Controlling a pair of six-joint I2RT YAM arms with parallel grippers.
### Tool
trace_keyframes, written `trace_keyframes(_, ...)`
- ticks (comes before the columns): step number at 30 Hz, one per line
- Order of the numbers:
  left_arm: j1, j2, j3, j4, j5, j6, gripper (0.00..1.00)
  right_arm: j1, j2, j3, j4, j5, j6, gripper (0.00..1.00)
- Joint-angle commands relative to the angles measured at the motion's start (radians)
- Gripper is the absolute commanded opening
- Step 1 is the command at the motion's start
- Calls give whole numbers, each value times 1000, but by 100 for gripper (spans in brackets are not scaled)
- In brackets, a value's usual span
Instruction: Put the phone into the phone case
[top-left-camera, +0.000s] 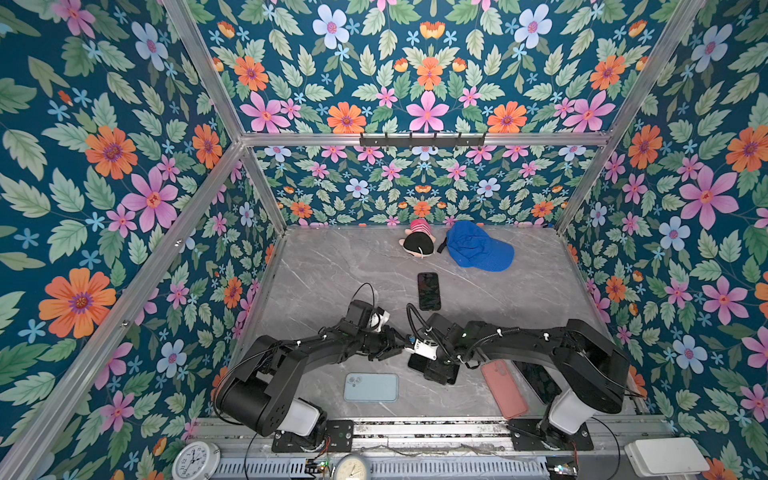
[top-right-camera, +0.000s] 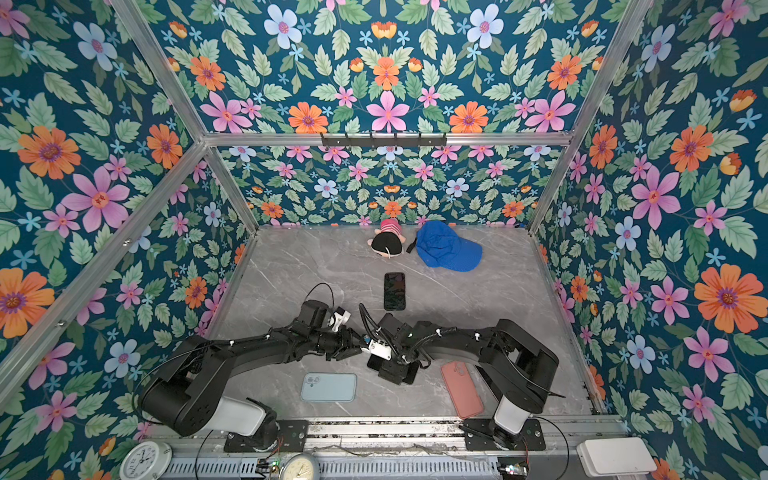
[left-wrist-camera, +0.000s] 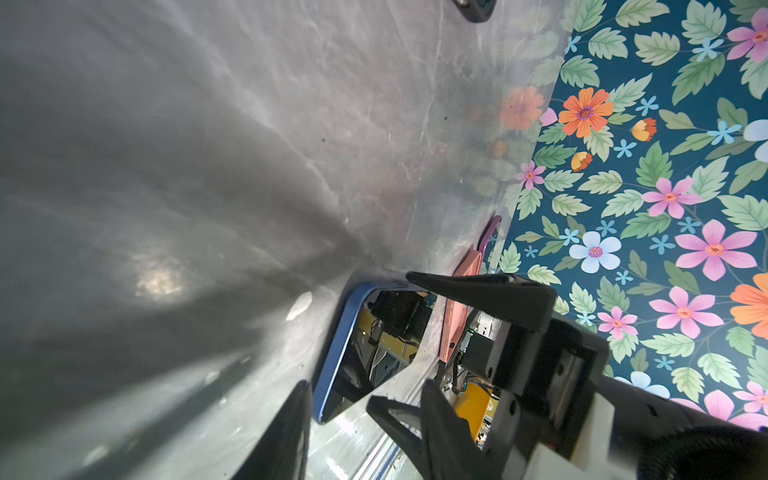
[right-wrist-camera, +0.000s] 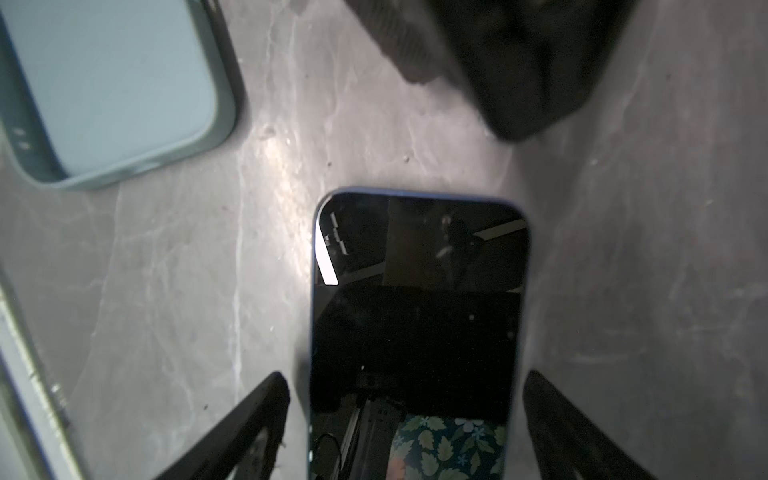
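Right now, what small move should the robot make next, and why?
Probably close the right claw on the phone. Its fingers stand open on either side of the phone, which lies flat on the table, apparently not yet gripped.

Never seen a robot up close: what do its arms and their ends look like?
The left arm and right arm: black jointed segments on white bases, looped black cables with white ties. The right end effector shows two black tapered fingers.
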Motion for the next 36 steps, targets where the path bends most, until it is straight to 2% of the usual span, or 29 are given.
trace_keyframes(1,-1,7,6,-1,-6,11,45,0,-19,24,-151,23,-9,92)
trace_keyframes(8,-1,29,3,10,-4,11,44,1,4,21,-157,8,16,93)
trace_keyframes(13,-1,20,6,-1,-7,14,44,5,85,24,-131,22,25,93)
trace_keyframes(15,-1,17,5,-5,-9,13,44,6,90,26,-130,30,22,89)
trace_keyframes(18,-1,21,4,-5,-11,14,44,5,88,36,-139,5,21,76)
trace_keyframes(21,-1,20,6,-7,-11,16,44,2,87,39,-138,-6,26,68)
trace_keyframes(27,1,32,6,-8,-10,26,43,-6,63,28,-114,6,30,66)
trace_keyframes(36,1,52,-89,326,105,-121,42,-51,22,27,-53,-21,10,65)
